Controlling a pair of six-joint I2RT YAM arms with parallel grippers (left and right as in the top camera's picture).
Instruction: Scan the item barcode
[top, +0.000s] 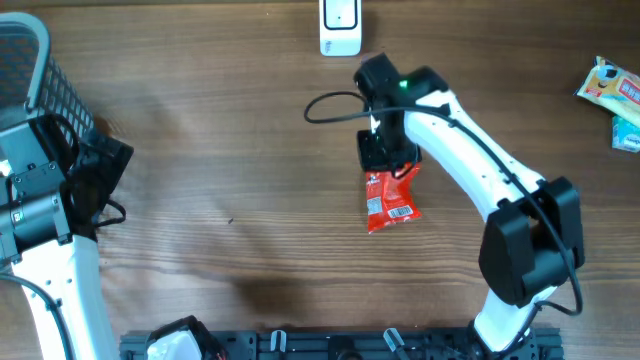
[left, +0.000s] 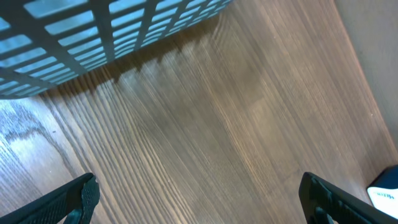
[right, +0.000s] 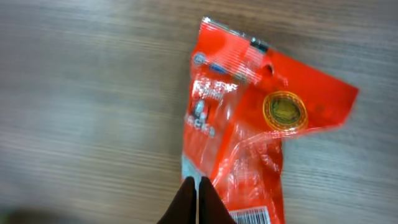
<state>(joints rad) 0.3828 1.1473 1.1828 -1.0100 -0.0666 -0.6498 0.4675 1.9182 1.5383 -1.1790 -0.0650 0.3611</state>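
**A:** Where's the item right now?

**B:** The red packet (top: 390, 198) is a little right of the table's middle, nearer the near edge than the far one. It sits under the right gripper (top: 388, 168), whose 2 fingers (right: 185, 203) are pressed together on nothing.

**A:** And the other arm?

**B:** The left gripper (left: 199, 202) is spread wide and holds nothing. It is over bare wood beside the basket (left: 93, 37) at the table's left edge.

**A:** So how do we do the scan well?

**B:** The white scanner (top: 340, 28) stands at the middle of the far edge. The barcode (top: 400, 212) is on the end of the packet farthest from the fingers, facing up. I'd carry the packet toward the far edge and turn the wrist until the barcode faces the scanner, though I can't tell which side of it reads.

**A:** Any risks?

**B:** A pinch on slick foil could slip, and the free end may swing. Move slowly, keep the foil flat and avoid glare.
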